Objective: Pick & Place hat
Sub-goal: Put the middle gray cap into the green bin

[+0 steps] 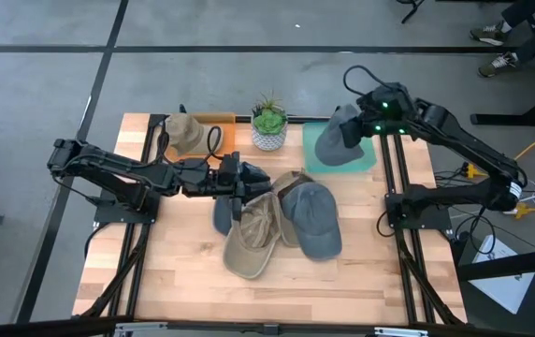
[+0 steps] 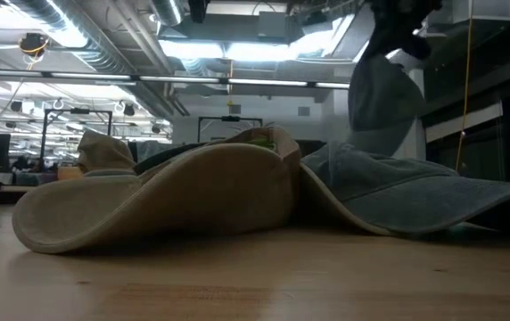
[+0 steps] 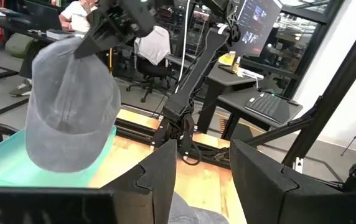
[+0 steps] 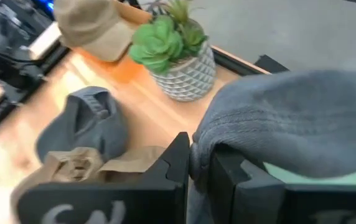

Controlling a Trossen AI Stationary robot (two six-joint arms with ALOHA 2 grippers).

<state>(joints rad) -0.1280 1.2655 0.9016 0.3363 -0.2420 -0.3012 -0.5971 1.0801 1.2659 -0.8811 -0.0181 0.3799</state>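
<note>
A grey hat (image 1: 335, 142) hangs over the green mat (image 1: 366, 159) at the table's far right, with my right gripper (image 1: 354, 126) shut on it. In the left wrist view the same grey hat (image 3: 72, 112) dangles under that gripper. My left gripper (image 1: 256, 183) points level over the table's middle, open, with nothing between its fingers (image 3: 159, 177). Below it lies a heap of hats: two tan ones (image 1: 253, 236), a blue-grey one (image 1: 316, 220) and a dark blue one (image 1: 223, 215). Another tan hat (image 1: 185, 133) rests on an orange mat. My right gripper pinches an edge of the grey hat (image 4: 218, 143) between its two fingers, slanting down from above. The hat hangs below the fingers, its top end (image 3: 81, 50) at the gripper. Whether its lower end (image 3: 63, 158) touches the green mat, I cannot tell.
A potted plant (image 1: 269, 124) in a white patterned pot stands at the far edge between the orange mat (image 1: 223, 131) and the green mat. The near edge of the wooden table (image 1: 249, 295) is bare wood. Beyond the table are desks, chairs and a seated person (image 3: 81, 9).
</note>
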